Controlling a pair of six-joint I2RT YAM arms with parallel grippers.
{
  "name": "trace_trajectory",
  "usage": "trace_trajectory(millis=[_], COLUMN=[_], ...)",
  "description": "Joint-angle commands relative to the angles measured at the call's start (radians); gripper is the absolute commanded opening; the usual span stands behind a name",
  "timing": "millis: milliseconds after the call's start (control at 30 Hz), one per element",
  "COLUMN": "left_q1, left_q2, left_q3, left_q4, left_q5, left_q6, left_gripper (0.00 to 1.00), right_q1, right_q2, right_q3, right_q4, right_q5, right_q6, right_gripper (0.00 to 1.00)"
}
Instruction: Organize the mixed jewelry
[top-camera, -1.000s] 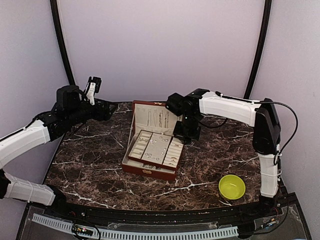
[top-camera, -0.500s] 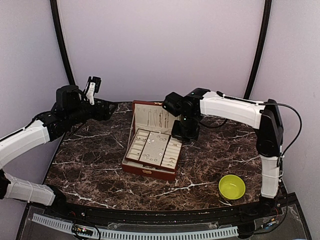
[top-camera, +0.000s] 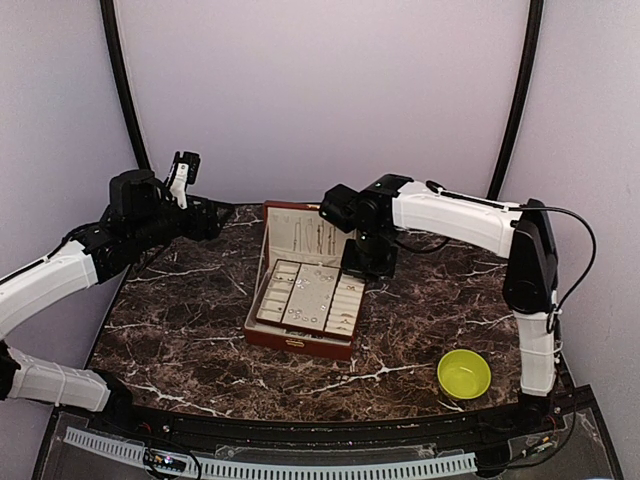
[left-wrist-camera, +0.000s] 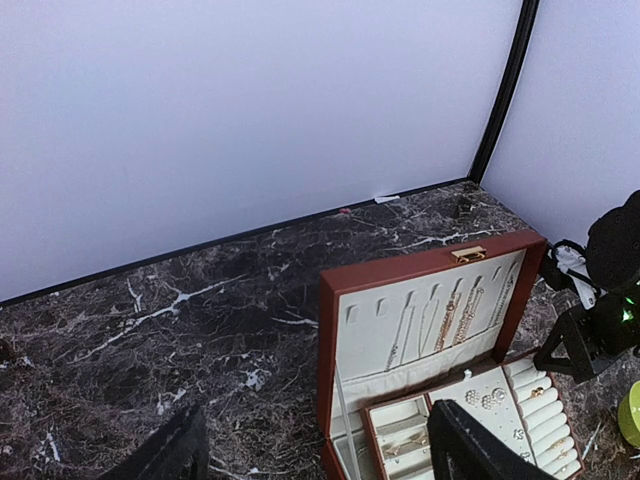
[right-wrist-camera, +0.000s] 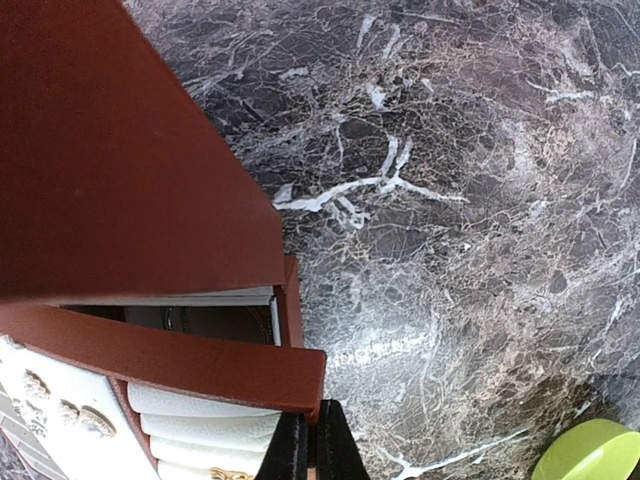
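The reddish-brown box (top-camera: 296, 342) stands open mid-table, its cream lid (top-camera: 305, 235) upright with chains hanging in it (left-wrist-camera: 440, 320). The cream-lined compartment tray (top-camera: 312, 298) sits tilted over the box and carries tiny silvery studs and rings (top-camera: 305, 312), which also show in the left wrist view (left-wrist-camera: 485, 397). My right gripper (top-camera: 365, 268) is shut on the tray's reddish far right rim (right-wrist-camera: 200, 365), its fingertips (right-wrist-camera: 312, 440) pinching that edge. My left gripper (top-camera: 183, 170) is open and empty, raised at the far left, with the box showing between its fingers (left-wrist-camera: 470, 450).
A yellow-green bowl (top-camera: 464, 373) stands at the near right on the dark marble table (top-camera: 180, 320) and shows in the right wrist view (right-wrist-camera: 590, 452). White walls and black corner posts close in the back and sides.
My right gripper has risen slightly with the tray's rim in its hold, and the tray has barely moved. The left arm has not moved.
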Motion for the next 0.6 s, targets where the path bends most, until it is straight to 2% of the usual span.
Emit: trace_trajectory(millis=[0,200,567], left_q1=[-0.001,0.0,-0.001], left_q2=[-0.027,-0.023,-0.022], left_q3=[-0.013,-0.013,-0.014], left_q4=[0.025,0.025,0.027], left_q5=[0.004,0.006,0.011], left_q6=[0.005,0.004,0.0], left_gripper=[0.78,0.78,0.78], right_q1=[0.02,0.027,0.026], right_q2=[0.027,0.029,-0.024], right_q3=[0.048,0.038,-0.091], right_q4=[0.033,0.066,0.166], right_q5=[-0.02,-0.042,-0.049], right_q6=[-0.018,-0.015,0.01], right_gripper=[0.0,0.0,0.0])
